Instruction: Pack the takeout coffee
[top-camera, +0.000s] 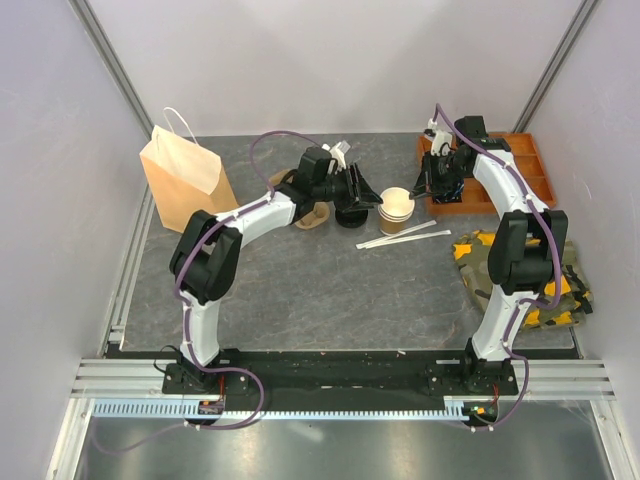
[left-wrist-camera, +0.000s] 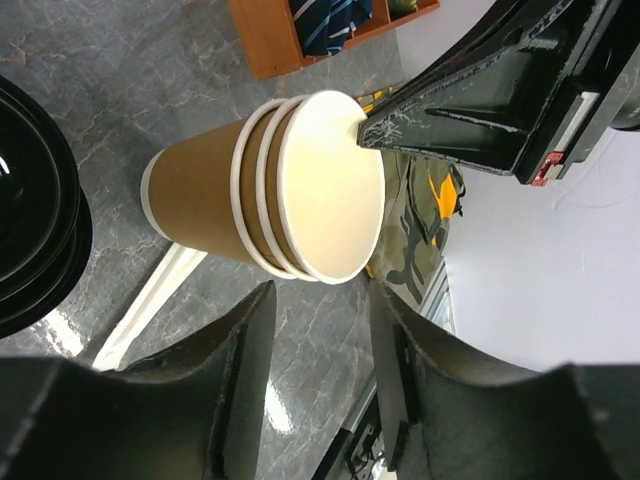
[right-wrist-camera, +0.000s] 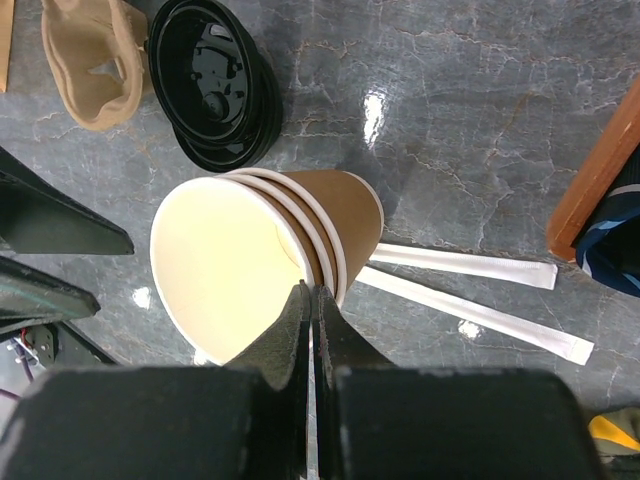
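Toward the back edge of the grey marbled table (top-camera: 300, 290), right of middle, the left gripper (left-wrist-camera: 320, 300) hangs jaws apart just short of the nested stack of three tan kraft-paper cups (left-wrist-camera: 270, 190); the right gripper (right-wrist-camera: 310, 295), jaws together, touches the top rim. I judge it best that the left clasps the lower cups lightly while the right draws the top one straight up.

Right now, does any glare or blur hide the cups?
Right wrist: glare spot on the table, right gripper's fingers soft, cups sharp. Left wrist: left gripper's fingers blurred, cups clear. Top external: even light, no glare on the cups.
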